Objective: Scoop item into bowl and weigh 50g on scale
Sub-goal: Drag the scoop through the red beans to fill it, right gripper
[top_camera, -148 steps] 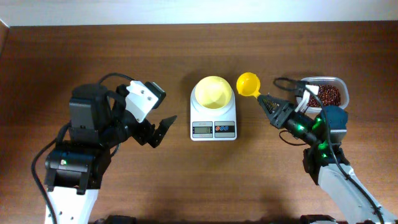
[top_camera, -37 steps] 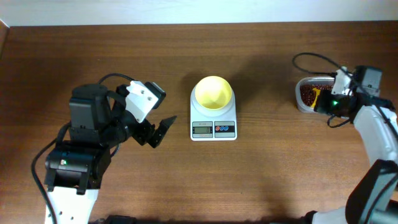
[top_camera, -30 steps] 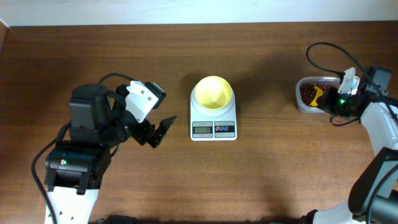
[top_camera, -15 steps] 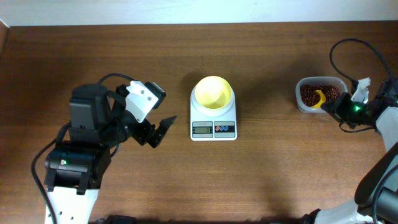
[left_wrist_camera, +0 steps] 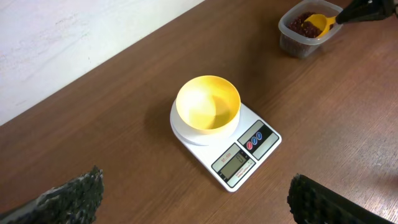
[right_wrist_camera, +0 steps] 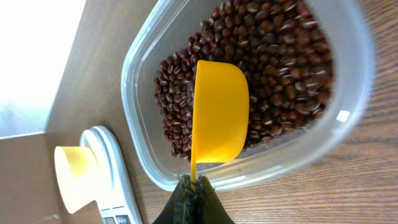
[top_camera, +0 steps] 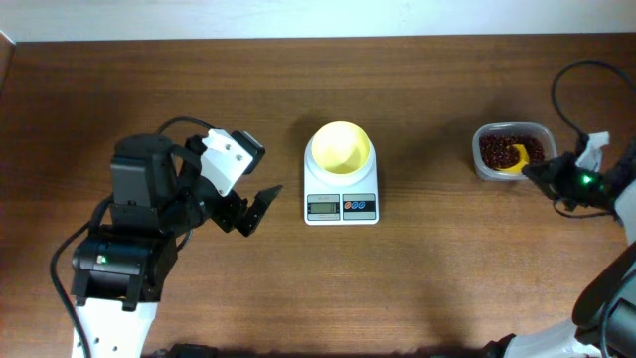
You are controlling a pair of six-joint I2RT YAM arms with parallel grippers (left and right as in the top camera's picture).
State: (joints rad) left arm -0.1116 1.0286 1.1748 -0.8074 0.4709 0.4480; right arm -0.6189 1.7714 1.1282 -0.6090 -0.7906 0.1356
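Across the brown wooden table [top_camera: 447, 278], the left arm sat at the left side with the left gripper [top_camera: 256, 207] spread wide and grasping nothing, its fingers [left_wrist_camera: 69, 194] hanging above bare wood and aimed toward the middle. At the far right, the right gripper [top_camera: 542, 171] was clenched tight on the thin handle of the yellow scoop [top_camera: 514, 156], just beside the near rim of the clear plastic tub [top_camera: 478, 149]. The white scale [top_camera: 341, 207] stood at the table's centre, well apart from both grippers, its display and red and blue buttons on the front edge. The pale yellow bowl [top_camera: 341, 147] rested on the scale's platform, about as wide as the scale itself. Inside the tub, the scoop's cup lay among the beans [right_wrist_camera: 280, 50], which formed a loose dark red-brown heap; from the right wrist view it could not be told whether the cup held any.
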